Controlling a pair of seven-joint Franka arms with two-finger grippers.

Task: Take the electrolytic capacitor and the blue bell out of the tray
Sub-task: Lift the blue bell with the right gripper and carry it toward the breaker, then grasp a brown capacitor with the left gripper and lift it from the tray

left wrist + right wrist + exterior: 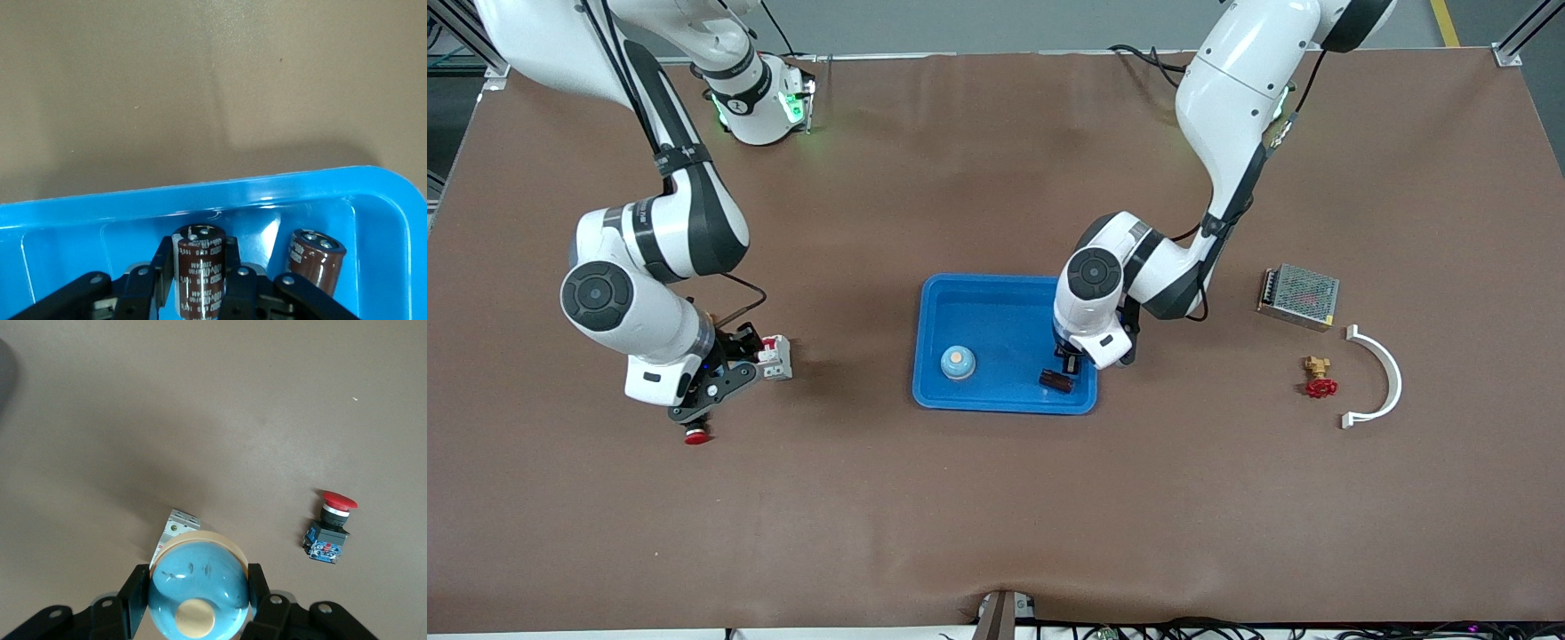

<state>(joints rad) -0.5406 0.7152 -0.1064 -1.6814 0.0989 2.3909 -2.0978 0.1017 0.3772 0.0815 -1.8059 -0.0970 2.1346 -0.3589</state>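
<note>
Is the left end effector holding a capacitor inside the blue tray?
Yes: in the left wrist view the left end effector is shut on an upright capacitor inside the blue tray.

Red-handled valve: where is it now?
Front view: the red-handled valve lies toward the left arm's end, beside the white curved bracket, nearer the camera than the power supply.

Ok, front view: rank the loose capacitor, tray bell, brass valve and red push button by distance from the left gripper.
1. Loose capacitor, in tray beside left gripper.
2. Bell, same tray.
3. Brass valve, left arm's end.
4. Red push button, right arm's end.
</note>
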